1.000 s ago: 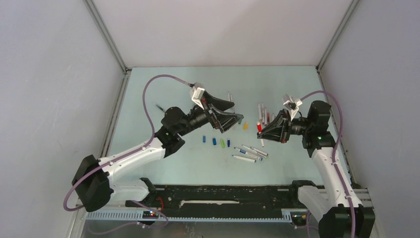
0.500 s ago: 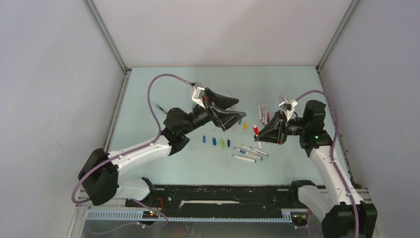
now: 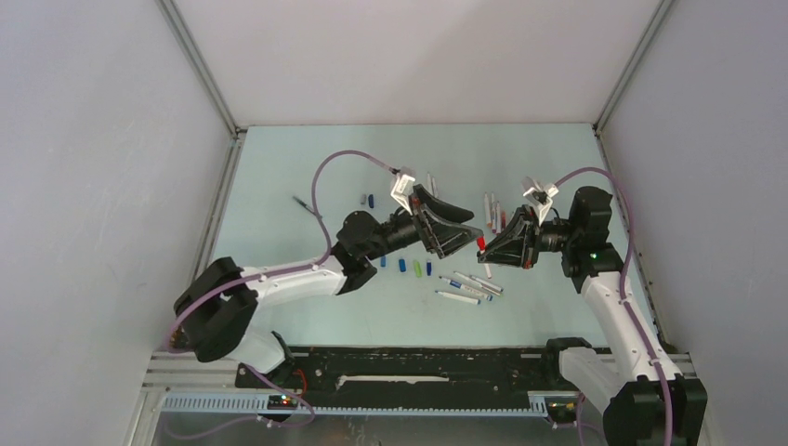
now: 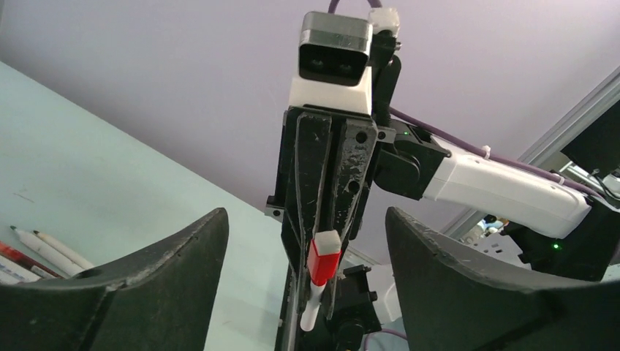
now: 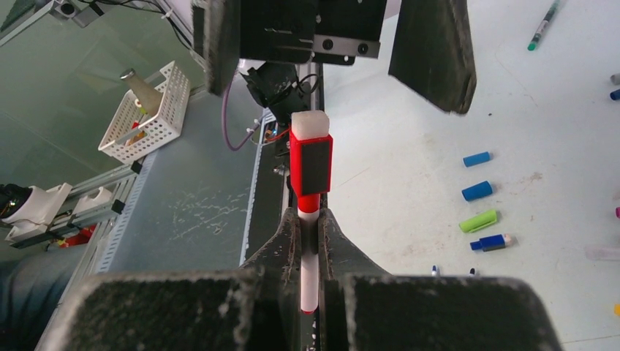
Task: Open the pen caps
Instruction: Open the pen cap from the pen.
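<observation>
So the big change over the last second is the left arm: it's swung across from further left, and the left gripper (image 3: 470,236) now sits just beside the red cap (image 5: 311,164), pointing straight at it. That gripper is spread wide with nothing in it. In the left wrist view its two fingers (image 4: 179,256) frame the red cap with plenty of room either side. The right gripper (image 3: 491,247) has barely moved. It's clamped tight on the white pen barrel (image 5: 309,278) just below the red cap and holds the pen out with the cap end facing its partner, up off the bench (image 3: 279,186). The red cap looks fully seated on the pen, no gap showing. To me this reads as the handoff setup: one side holds the pen, the other has come in to pinch and pull. I can't tell from these shots whether the red cap is already in between the left fingers or just short of them, so I'd guess a bit more approach before closing. There's a row of loose caps (image 3: 401,266), blue and green, lying on the bench below and left of the red cap. A few pens (image 3: 469,286) lie just below it and a few more (image 3: 492,209) just behind it, so I'd say it's partway through the pile.
</observation>
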Action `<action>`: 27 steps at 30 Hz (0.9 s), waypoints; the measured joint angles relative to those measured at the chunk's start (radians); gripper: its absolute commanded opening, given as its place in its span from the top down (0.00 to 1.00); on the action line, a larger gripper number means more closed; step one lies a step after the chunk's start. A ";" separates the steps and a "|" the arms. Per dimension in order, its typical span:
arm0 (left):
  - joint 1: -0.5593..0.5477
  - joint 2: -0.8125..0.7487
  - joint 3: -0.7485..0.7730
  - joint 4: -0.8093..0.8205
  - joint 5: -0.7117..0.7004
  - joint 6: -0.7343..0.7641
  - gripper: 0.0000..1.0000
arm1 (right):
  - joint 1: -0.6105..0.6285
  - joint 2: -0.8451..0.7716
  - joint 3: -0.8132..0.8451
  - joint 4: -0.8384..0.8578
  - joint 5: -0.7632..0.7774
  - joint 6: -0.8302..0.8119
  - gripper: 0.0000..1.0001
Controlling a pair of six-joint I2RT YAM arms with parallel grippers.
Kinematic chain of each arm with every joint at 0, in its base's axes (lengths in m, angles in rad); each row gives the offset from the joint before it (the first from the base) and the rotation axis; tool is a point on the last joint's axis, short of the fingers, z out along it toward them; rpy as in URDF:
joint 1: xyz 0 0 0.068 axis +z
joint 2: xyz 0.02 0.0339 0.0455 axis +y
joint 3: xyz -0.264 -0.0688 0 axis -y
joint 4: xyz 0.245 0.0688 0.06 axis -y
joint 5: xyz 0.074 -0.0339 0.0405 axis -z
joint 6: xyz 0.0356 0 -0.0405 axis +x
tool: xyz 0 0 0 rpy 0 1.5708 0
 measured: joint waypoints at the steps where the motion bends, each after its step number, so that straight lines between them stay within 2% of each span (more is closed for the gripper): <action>1: -0.004 0.007 0.000 0.002 -0.003 -0.009 0.23 | 0.000 0.001 0.000 0.000 0.000 0.001 1.00; 6: -0.009 0.038 0.000 0.011 -0.019 -0.045 0.38 | 0.000 0.005 0.000 0.000 0.001 0.003 1.00; 19: -0.031 0.066 0.000 0.027 -0.019 -0.086 0.54 | 0.000 0.013 0.000 0.000 0.016 0.004 1.00; 22: -0.035 0.067 0.000 0.024 -0.019 -0.085 0.63 | 0.000 0.019 0.000 0.000 0.023 0.005 1.00; 27: -0.038 0.078 0.012 0.005 -0.014 -0.085 0.69 | 0.000 0.026 0.000 0.000 0.034 0.005 1.00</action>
